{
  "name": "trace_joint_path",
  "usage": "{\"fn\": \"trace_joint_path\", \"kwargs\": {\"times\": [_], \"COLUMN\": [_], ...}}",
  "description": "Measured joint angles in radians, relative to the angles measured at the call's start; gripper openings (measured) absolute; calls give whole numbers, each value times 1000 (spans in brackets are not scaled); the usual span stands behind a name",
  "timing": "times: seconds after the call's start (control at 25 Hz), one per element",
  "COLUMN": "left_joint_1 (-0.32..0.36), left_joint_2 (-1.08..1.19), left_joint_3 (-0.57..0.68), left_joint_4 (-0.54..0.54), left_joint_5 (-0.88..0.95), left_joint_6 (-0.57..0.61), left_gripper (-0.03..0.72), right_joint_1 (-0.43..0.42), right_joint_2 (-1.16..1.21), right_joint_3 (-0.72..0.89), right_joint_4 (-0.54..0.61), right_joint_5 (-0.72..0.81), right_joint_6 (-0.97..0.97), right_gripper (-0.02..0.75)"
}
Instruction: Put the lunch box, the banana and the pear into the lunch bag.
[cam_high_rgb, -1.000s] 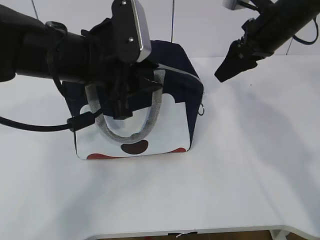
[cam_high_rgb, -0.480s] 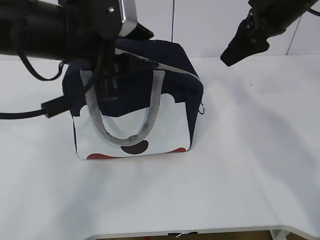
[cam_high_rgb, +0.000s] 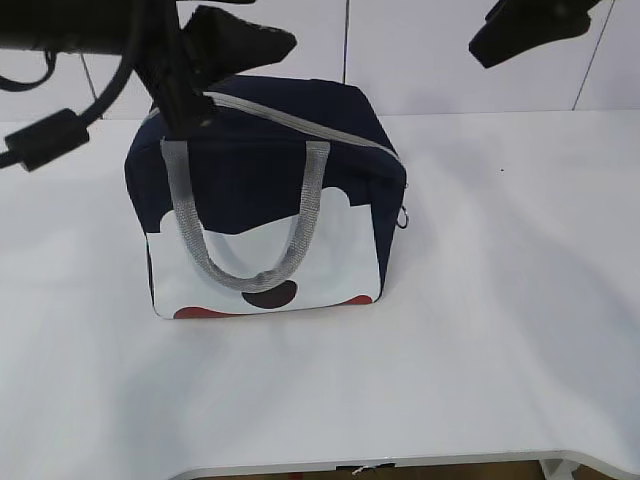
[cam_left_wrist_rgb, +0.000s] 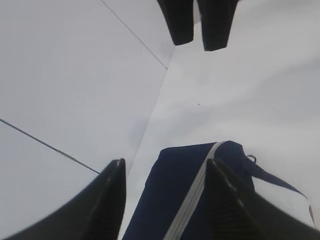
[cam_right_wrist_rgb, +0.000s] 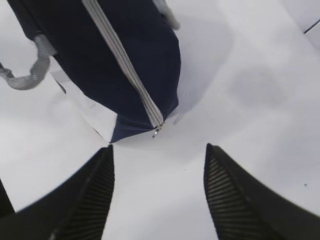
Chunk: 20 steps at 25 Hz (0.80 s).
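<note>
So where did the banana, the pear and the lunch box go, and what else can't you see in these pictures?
- Banana, pear, lunch box: in no view. The lunch bag is zipped shut, so its inside is hidden.
- Left gripper: open in its wrist view; in the exterior view the top edge cuts it off.
- Right gripper: open in its wrist view, cut off the same way outside.
- Ring pull: too small for detail.

No words, numbers or brand marks can be read anywhere. The lunch bag (cam_high_rgb: 265, 200) carries only a wordless print of white, red and a dark oval on its side.
</note>
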Motion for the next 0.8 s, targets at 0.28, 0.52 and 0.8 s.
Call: {"fn": "trace_joint_path", "kwargs": {"times": [0.28, 0.52, 0.8], "left_joint_1": [2, 2, 2], "left_joint_2": [-26, -83, -172], "left_joint_3": [0, 0, 0], "left_joint_4": [246, 828, 1419], "left_joint_5": [275, 453, 548], "left_joint_6": [-332, -680, -1300], "left_gripper": [368, 368, 368], "right_joint_1": [0, 0, 0], "right_joint_2": [-114, -209, -339], "right_joint_3": [0, -2, 48], "right_joint_4": [34, 38, 43], "right_joint_5": [5, 12, 14], "right_joint_6": [2, 15, 50], "right_gripper": [473, 473, 473]}}
